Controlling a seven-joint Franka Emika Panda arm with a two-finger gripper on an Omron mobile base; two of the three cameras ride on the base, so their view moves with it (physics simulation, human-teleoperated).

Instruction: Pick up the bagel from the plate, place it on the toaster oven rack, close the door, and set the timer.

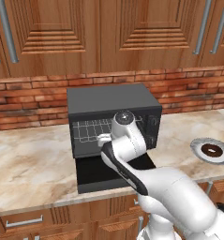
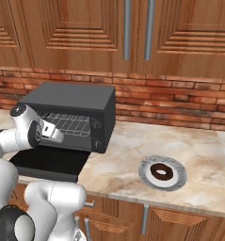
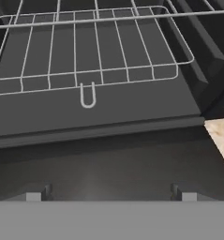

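Warm brown wooden cabinets [image 1: 108, 33] with long metal handles [image 2: 127, 28] hang above a red brick backsplash [image 2: 180, 101]. Below runs a beige marble countertop [image 1: 29, 164] over wooden drawers [image 1: 24, 222].

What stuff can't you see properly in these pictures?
- Timer knobs: too small and dark in both base views to read.
- Rack: its right part is hidden behind the arm in the left base view.
- Door: partly covered by the arm in both base views.
- Gripper: only its two fingertips poke up in the hand view.
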